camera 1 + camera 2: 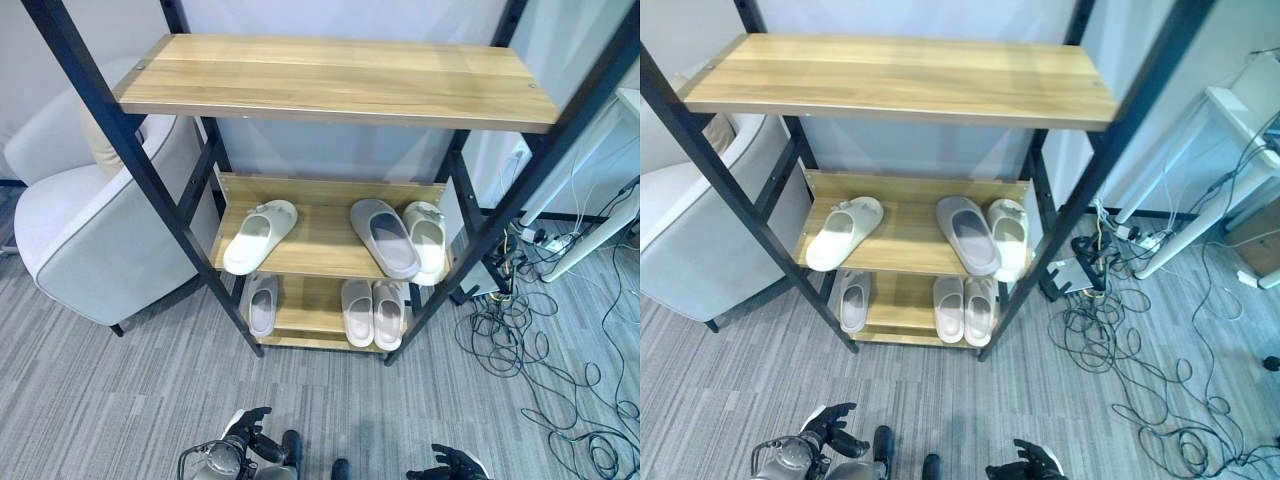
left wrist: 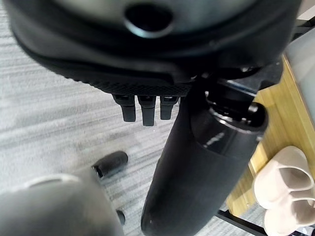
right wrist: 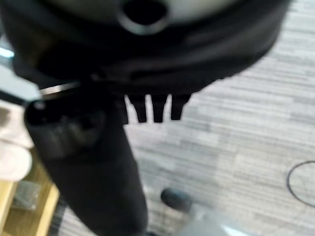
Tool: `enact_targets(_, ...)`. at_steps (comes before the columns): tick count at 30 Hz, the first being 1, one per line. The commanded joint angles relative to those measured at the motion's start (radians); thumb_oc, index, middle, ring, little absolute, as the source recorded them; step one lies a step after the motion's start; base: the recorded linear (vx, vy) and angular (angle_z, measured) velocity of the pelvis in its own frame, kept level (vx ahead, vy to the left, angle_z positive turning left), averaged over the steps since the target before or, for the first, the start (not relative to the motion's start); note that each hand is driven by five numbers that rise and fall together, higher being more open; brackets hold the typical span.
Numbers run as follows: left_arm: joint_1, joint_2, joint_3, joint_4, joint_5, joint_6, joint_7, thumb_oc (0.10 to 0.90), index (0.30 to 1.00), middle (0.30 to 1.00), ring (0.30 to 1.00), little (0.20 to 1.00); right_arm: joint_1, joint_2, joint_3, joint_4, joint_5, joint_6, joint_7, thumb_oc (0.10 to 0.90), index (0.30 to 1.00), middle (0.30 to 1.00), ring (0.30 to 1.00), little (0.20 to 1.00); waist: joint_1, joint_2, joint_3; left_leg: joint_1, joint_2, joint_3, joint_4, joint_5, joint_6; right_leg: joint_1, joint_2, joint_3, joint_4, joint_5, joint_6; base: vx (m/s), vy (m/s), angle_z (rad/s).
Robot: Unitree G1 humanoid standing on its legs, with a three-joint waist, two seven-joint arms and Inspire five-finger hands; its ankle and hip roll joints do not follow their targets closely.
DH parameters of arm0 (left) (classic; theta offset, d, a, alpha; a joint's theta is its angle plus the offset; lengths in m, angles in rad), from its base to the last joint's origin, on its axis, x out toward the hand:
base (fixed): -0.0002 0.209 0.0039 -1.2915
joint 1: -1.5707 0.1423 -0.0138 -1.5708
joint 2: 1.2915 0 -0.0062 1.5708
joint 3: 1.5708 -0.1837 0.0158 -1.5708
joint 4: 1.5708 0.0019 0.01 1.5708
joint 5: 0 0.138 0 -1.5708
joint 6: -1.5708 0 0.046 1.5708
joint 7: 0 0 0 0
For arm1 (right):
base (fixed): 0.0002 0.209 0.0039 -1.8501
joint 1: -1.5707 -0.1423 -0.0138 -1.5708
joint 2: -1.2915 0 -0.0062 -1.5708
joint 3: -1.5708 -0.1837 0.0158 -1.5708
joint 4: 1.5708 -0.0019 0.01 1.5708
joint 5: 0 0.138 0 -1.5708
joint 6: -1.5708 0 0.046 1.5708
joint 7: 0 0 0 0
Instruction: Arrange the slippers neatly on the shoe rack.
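A black-framed shoe rack point(image 1: 160, 190) has wooden shelves, and its top shelf point(image 1: 340, 78) is bare. The middle shelf holds a white slipper point(image 1: 260, 235) on the left and a grey slipper point(image 1: 385, 237) beside a cream slipper point(image 1: 428, 240) on the right. On the bottom shelf lie a single grey slipper point(image 1: 263, 304) and a beige pair point(image 1: 373, 312) side by side; that pair point(image 2: 285, 182) is also in the left wrist view. My left hand point(image 1: 250, 428) and right hand point(image 1: 450, 465) hang low over the carpet in front of the rack, both open and empty.
A light grey armchair point(image 1: 90, 230) stands close to the rack's left side. To the right are white desk legs point(image 1: 590, 245) and a tangle of cables point(image 1: 530, 340) on the grey carpet.
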Motion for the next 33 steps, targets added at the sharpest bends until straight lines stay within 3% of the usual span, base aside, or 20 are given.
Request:
enact_targets(1, -0.054, 0.032, -0.016, -0.012, 0.007, -0.021, 0.013, 0.8, 0.9, 0.9, 0.9, 0.9, -0.003, -0.014, -0.012, -0.048, -0.011, -0.023, -0.011, 0.8, 0.9, 0.9, 0.9, 0.9, 0.053, -0.03, -0.032, -0.009, -0.024, 0.023, 0.047, -0.101, -0.071, -0.107, -0.129, 0.0, 0.186, -0.018, 0.123, -0.01, 0.076, -0.13)
enact_targets(8, -0.052, 0.038, -0.004, 0.015, 0.002, -0.026, 0.013, 0.8, 0.9, 0.9, 0.9, 0.9, -0.016, -0.006, 0.004, -0.051, -0.011, -0.026, -0.005, 0.8, 0.9, 0.9, 0.9, 0.9, 0.052, -0.025, -0.034, 0.038, -0.023, 0.037, 0.001, -0.09, -0.082, -0.166, -0.126, 0.0, 0.108, 0.054, 0.137, 0.04, 0.003, -0.27)
enact_targets(13, -0.036, 0.036, 0.001, 0.019, 0.012, -0.023, 0.011, 0.8, 0.9, 0.9, 0.9, 0.9, -0.009, -0.008, 0.013, -0.081, -0.022, -0.03, -0.008, 0.8, 0.9, 0.9, 0.9, 0.9, 0.06, -0.023, -0.024, 0.052, -0.016, 0.046, 0.001, -0.098, -0.087, -0.144, -0.109, -0.045, 0.119, 0.036, 0.124, 0.04, -0.099, 0.1)
enact_targets(17, -0.032, 0.026, 0.003, 0.027, 0.022, -0.023, 0.006, 0.8, 0.9, 0.9, 0.9, 0.9, 0.006, -0.004, 0.01, -0.072, -0.019, -0.031, -0.006, 0.8, 0.9, 0.9, 0.9, 0.9, 0.048, -0.017, -0.022, 0.064, -0.019, 0.029, 0.011, -0.107, -0.092, -0.113, -0.074, -0.01, 0.112, 0.016, 0.105, 0.08, -0.105, 0.06)
enact_targets(19, -0.035, 0.02, -0.004, 0.025, 0.019, -0.024, 0.001, 0.8, 0.9, 0.9, 0.9, 0.9, 0.007, -0.011, 0.007, -0.073, -0.008, -0.033, -0.003, 0.8, 0.9, 0.9, 0.9, 0.9, 0.042, -0.014, -0.012, 0.04, -0.014, 0.019, 0.081, -0.125, -0.101, -0.103, -0.069, -0.007, 0.12, 0.002, 0.089, 0.06, -0.078, 0.03)
enact_targets(23, -0.037, 0.01, -0.02, 0.03, 0.021, -0.02, -0.001, 0.8, 0.9, 0.9, 0.9, 0.9, 0.012, -0.024, 0.006, -0.061, 0.008, -0.031, -0.001, 0.8, 0.9, 0.9, 0.9, 0.9, 0.041, -0.022, -0.012, -0.008, 0.005, 0.012, 0.169, -0.136, -0.115, -0.086, -0.081, -0.038, 0.128, -0.015, 0.077, 0.06, 0.014, 0.27)
enact_targets(24, -0.036, 0.007, -0.024, 0.029, 0.019, -0.019, -0.002, 0.8, 0.9, 0.9, 0.9, 0.9, 0.012, -0.027, 0.005, -0.063, 0.01, -0.032, 0.0, 0.8, 0.9, 0.9, 0.9, 0.9, 0.042, -0.024, -0.013, -0.022, 0.019, 0.013, 0.178, -0.128, -0.119, -0.079, -0.089, -0.046, 0.128, -0.021, 0.077, 0.1, 0.12, 0.24)
enact_targets(25, -0.035, 0.005, -0.029, 0.024, 0.02, -0.02, -0.004, 0.8, 0.9, 0.9, 0.9, 0.9, 0.015, -0.034, -0.002, -0.072, 0.014, -0.033, 0.002, 0.8, 0.9, 0.9, 0.9, 0.9, 0.044, -0.029, -0.018, -0.046, 0.06, 0.018, 0.165, -0.104, -0.129, -0.068, -0.106, -0.061, 0.121, -0.033, 0.08, 0.1, 0.12, 0.18)
enact_targets(26, -0.035, 0.005, -0.029, 0.024, 0.02, -0.02, -0.004, 0.8, 0.9, 0.9, 0.9, 0.9, 0.015, -0.034, -0.002, -0.072, 0.014, -0.033, 0.002, 0.8, 0.9, 0.9, 0.9, 0.9, 0.044, -0.03, -0.017, -0.045, 0.06, 0.017, 0.165, -0.104, -0.129, -0.067, -0.106, -0.062, 0.122, -0.034, 0.081, 0.1, 0.137, 0.16)
enact_targets(29, -0.041, 0.006, -0.043, 0.012, 0.03, -0.022, -0.005, 0.8, 0.9, 0.9, 0.9, 0.9, 0.015, -0.043, -0.012, -0.092, 0.014, -0.032, -0.004, 0.8, 0.9, 0.9, 0.9, 0.9, 0.045, -0.029, -0.014, -0.069, 0.117, 0.012, 0.138, -0.074, -0.146, -0.061, -0.125, -0.073, 0.123, -0.053, 0.085, 0.12, 0.191, 0.1)
enact_targets(33, -0.038, 0.009, -0.042, 0.022, 0.05, -0.022, -0.01, 0.8, 0.9, 0.9, 0.9, 0.9, 0.004, -0.034, -0.01, -0.084, -0.014, -0.025, 0.0, 0.8, 0.9, 0.9, 0.9, 0.9, 0.046, -0.022, -0.029, -0.047, 0.111, 0.009, 0.095, -0.072, -0.158, -0.041, -0.161, -0.057, 0.098, -0.048, 0.105, 0.11, 0.213, -0.13)
